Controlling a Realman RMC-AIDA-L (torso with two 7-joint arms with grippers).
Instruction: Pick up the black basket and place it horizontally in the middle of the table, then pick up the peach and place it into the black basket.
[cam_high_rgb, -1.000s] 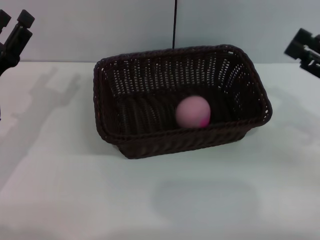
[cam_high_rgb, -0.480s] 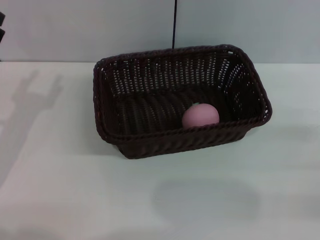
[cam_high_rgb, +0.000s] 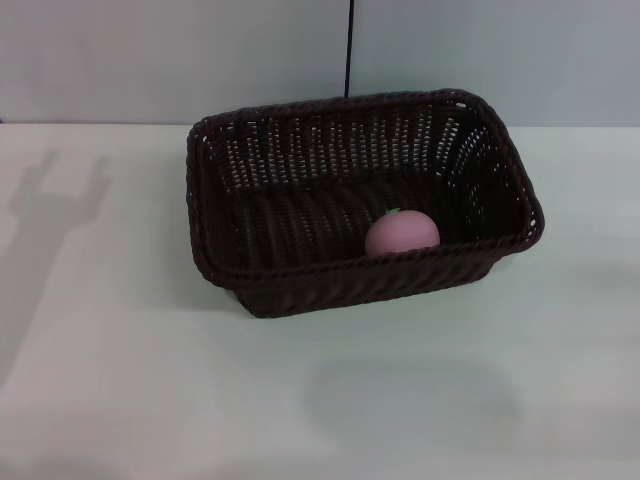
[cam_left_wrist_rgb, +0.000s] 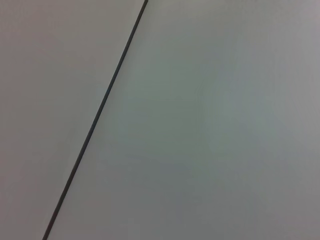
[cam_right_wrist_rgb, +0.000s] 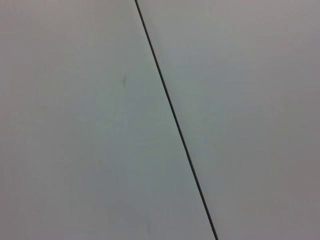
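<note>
Pale grey wall (cam_high_rgb: 200, 60) with one thin dark vertical line (cam_high_rgb: 349, 45) backs a broad white desk (cam_high_rgb: 120, 380), and both wrist views show nothing but that wall and line. Standing open side up about mid-desk, the black basket (cam_high_rgb: 300, 285) has its long axis running left to right across the head view, turned slightly so that its right end sits a little nearer the wall. Inside it, the peach (cam_high_rgb: 402, 236) rests on the woven floor against the near long wall, toward the right end, with a bit of green leaf showing on top. Neither the left gripper nor the right gripper appears in any view, though the left is open, and whether the right is wide or narrow cannot be told; only a faint arm-like shadow (cam_high_rgb: 55, 195) falls on the desk at the left. Judged from how things lie, both placements look done. Should any correction be wanted, the peach lies right of the basket's centre, so the right arm would probably have the shorter reach, coming down from above over the rim.
</note>
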